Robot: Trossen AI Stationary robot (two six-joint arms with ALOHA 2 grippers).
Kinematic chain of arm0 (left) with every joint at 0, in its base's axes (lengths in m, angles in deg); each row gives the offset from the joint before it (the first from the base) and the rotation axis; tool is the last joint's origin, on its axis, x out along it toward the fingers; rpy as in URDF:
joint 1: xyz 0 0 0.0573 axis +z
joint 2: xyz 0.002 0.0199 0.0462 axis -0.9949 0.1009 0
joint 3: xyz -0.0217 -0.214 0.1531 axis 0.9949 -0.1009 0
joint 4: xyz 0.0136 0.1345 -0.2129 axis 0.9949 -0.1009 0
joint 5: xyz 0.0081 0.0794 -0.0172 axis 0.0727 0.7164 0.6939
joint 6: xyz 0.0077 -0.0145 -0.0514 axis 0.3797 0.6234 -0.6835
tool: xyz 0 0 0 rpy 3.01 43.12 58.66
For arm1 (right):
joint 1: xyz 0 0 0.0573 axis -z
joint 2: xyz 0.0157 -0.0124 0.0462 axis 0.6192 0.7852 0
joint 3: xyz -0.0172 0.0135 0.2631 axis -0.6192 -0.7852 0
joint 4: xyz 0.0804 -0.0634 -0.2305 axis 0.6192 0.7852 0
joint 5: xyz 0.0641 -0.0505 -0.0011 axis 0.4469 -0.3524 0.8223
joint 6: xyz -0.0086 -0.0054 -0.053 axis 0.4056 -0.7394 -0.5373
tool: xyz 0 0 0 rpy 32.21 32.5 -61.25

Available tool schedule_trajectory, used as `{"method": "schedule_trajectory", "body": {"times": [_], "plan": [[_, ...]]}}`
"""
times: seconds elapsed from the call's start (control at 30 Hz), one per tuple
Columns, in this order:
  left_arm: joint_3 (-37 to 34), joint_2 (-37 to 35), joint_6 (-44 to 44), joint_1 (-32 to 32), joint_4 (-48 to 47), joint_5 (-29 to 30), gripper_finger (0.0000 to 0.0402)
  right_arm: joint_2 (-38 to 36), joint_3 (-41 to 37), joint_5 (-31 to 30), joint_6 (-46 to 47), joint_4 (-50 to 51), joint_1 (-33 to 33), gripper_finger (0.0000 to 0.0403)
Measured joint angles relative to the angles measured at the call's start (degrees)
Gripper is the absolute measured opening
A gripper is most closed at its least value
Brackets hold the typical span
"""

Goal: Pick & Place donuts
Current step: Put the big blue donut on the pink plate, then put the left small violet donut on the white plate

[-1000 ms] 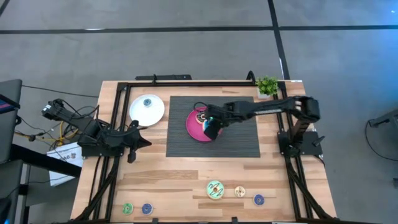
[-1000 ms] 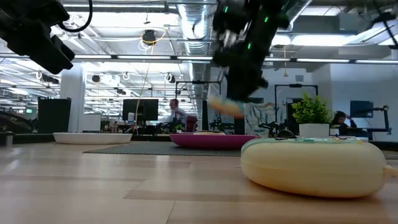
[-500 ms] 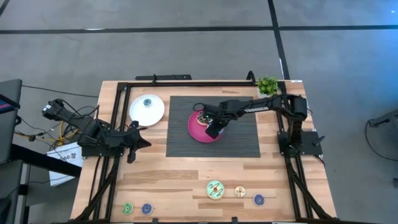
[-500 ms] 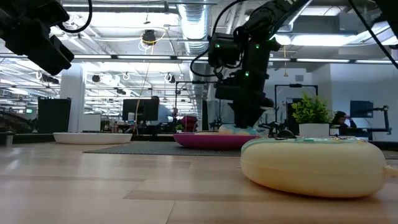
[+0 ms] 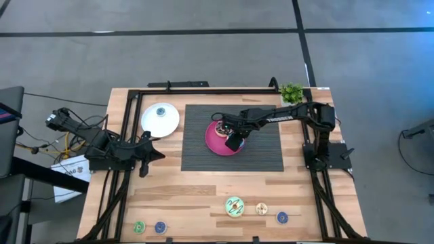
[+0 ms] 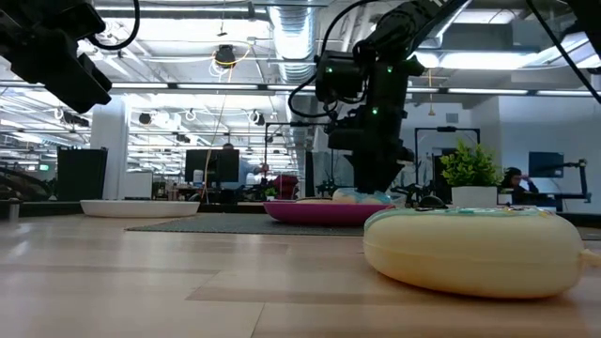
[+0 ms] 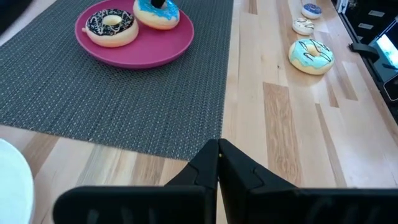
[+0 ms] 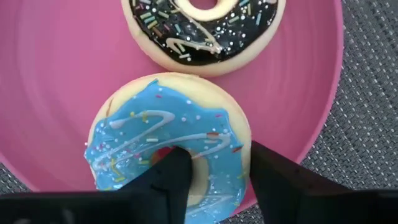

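The right gripper (image 8: 214, 177) sits low over the pink plate (image 8: 56, 93), one finger in the blue donut's (image 8: 165, 140) hole and one outside it, parted. That donut lies on the plate just beside the chocolate donut (image 8: 202, 28). The left gripper (image 7: 217, 163), pressed shut, waits near the table's (image 5: 196, 196) left edge; the green donut (image 5: 234, 207) lies near the front edge.

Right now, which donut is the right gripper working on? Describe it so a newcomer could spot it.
Find the dark woven mat mid-table and the pink plate on it. Two large donuts lie there; the right gripper stands over the blue-iced donut, one finger in its hole. Its neighbour, the chocolate-iced donut, is dark brown.
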Motion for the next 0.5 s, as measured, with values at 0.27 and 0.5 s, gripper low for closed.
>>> {"method": "schedule_trajectory", "body": {"times": [0.27, 0.5], "plan": [[0.0, 0.0, 0.0, 0.0, 0.0, 0.0, 0.0000, -0.1, 5.5, 0.0, -2.3, 5.1, 0.4, 0.0231], [0.0, 0.0, -1.6, 0.0, 0.0, 0.0, 0.0000, -0.1, 8.6, 0.0, -4.5, 10.2, 0.4, 0.0243]]}}
